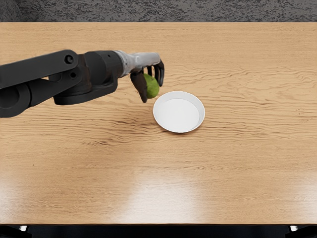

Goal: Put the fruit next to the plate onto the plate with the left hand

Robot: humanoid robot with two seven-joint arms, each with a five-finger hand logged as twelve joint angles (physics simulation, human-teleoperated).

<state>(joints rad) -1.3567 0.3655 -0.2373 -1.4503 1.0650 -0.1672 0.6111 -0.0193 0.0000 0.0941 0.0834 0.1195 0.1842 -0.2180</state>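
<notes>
A green fruit (151, 86) sits in my left hand (149, 82), whose dark fingers curl around it. The hand hovers just left of and above the white plate (179, 112), near its upper-left rim. The plate lies on the wooden table, nothing on it. My left arm reaches in from the left edge of the picture. Part of the fruit is hidden behind the thumb and fingers. I cannot tell whether the fruit touches the table.
The wooden table (158, 173) stretches wide around the plate, with a bright glare patch near its front edge. A dark grey floor strip runs along the far edge.
</notes>
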